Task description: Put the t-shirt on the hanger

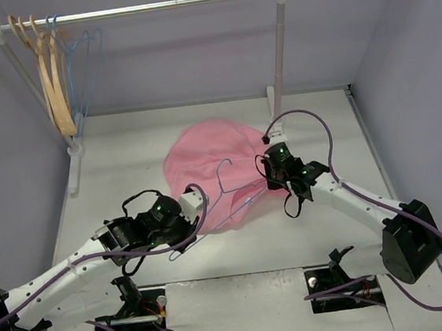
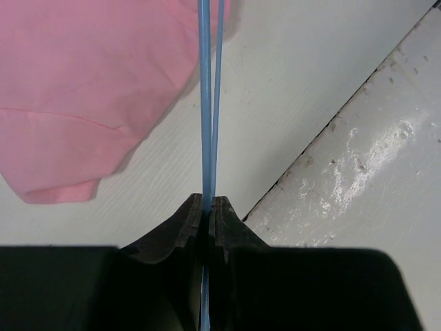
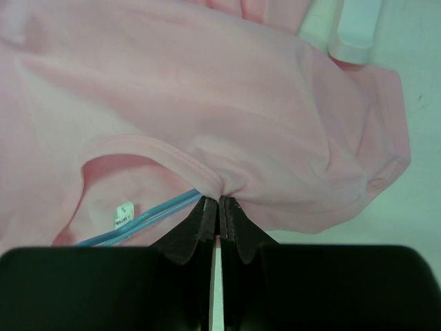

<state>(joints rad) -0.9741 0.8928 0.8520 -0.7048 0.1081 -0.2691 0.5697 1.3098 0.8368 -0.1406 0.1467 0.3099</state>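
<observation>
- Light pink short-sleeved cloth t-shirt (image 1: 204, 155): heaped on the white desk (image 1: 116, 145), midway across, just beyond both hands.
- Thin light-blue wire hanger (image 2: 207, 103): held above the desk between the two arms, hook rising at mid-length. Long axis running from left hand towards right hand.
- Left hand (image 2: 208, 201): closed narrow on the hanger's wires at the near end.
- Right hand (image 3: 219, 201): pinched tight on the t-shirt's neck hem, lifting the opening.
- Key relation: hanger's far end inside the neck opening, beside the small white label (image 3: 122, 214); the rest outside, towards the left hand. Probably calls for a push along that axis, deeper into the t-shirt.
- Metal rail rack (image 1: 141, 9) at the far edge: tan wooden hangers (image 1: 59, 95) and spare blue wire hangers (image 1: 69, 63) hung at its left end.
</observation>
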